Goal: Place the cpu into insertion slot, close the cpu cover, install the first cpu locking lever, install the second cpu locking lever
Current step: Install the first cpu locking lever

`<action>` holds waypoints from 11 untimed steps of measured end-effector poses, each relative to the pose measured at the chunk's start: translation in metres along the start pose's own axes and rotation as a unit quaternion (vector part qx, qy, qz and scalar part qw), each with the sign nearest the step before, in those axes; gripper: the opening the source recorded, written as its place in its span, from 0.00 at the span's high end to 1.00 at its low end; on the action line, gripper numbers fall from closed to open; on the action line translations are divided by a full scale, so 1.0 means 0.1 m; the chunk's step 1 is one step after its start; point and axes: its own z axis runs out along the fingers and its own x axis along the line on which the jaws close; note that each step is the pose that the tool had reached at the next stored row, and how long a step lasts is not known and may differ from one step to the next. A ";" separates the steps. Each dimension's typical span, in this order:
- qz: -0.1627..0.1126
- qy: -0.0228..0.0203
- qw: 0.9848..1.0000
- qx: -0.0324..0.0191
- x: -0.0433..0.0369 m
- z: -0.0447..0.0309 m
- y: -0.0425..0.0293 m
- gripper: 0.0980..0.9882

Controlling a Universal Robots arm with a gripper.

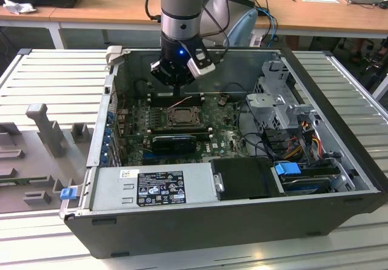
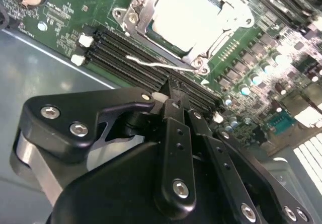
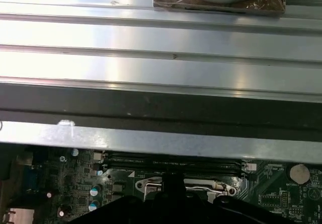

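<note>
Exterior view: the arm reaches down into an open computer case (image 1: 242,206), and the gripper (image 1: 177,90) hangs just above the far edge of the insertion slot (image 1: 165,118) at the middle of the green motherboard (image 1: 224,138). Along the near wall lies a grey power supply box (image 1: 115,191) with a black-and-white label (image 1: 160,187) and a smaller white sticker (image 1: 129,174) toward the exterior view's left. I cannot make out the print on either.

In the second wrist view the gripper (image 2: 171,94) has its fingertips pressed together, with nothing visible between them. It is poised over the long black memory slots (image 2: 131,58), just beside the socket. The cpu (image 2: 183,17) sits inside the socket, its pale top showing through the square opening of the cpu cover (image 2: 142,2), which lies down around it. A thin cpu locking lever (image 2: 156,64) of silver wire stands raised, slanting away from the socket's edge nearest the fingertips. White board lettering around the socket is not legible.
</note>
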 end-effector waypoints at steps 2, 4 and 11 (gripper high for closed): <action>0.000 0.000 1.000 0.000 -0.011 0.017 -0.002 0.99; 0.000 -0.001 1.000 -0.001 -0.010 0.025 -0.004 0.99; -0.001 -0.009 1.000 -0.007 -0.061 0.087 -0.015 0.99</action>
